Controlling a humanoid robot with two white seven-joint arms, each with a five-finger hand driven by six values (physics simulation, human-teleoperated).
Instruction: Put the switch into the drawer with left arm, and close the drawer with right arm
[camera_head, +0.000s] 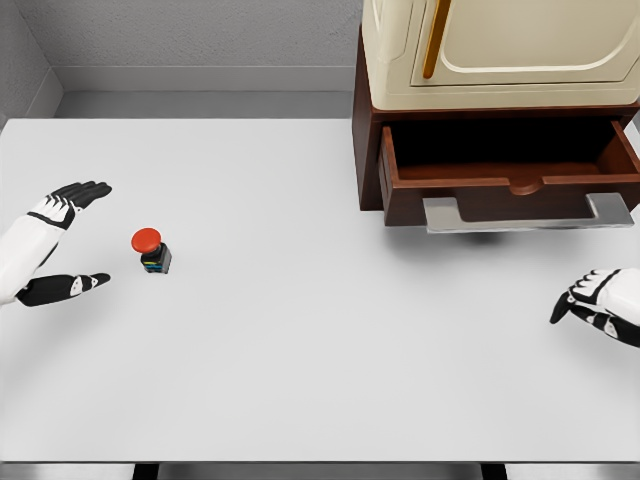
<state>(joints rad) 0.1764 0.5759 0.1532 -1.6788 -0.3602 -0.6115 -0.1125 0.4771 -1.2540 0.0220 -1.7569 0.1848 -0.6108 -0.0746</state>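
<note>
Spreading across nearly the whole head view, the white desk (300, 350) carried everything in the scene, with a grey wall behind it. At the desk's far right stood a cabinet (500, 60) with a cream upper body and a dark brown wooden base. Its drawer (505, 175) was pulled out toward the robot, the dark interior showing and a flat grey handle (527, 213) running along the front edge.

The left hand (55, 245) came in from the picture's left edge, white at the forearm and black at the fingers. Its fingers (85, 192) were spread wide and held nothing: the upper group pointed right and slightly away, while the thumb lay lower, also pointing right, leaving a broad gap between them. The right hand (600, 300) showed at the right edge, below and well apart from the drawer, resting near the desk with its fingers loosely relaxed and empty.

The switch (152, 250), a small dark block topped by a round red button, stood on the desk in the left part of the view. It sat just to the right of the left hand, roughly level with the gap between the upper fingers and the thumb, near their tips but not touching them. It was well apart from the drawer, which lay far across the desk to the right.
</note>
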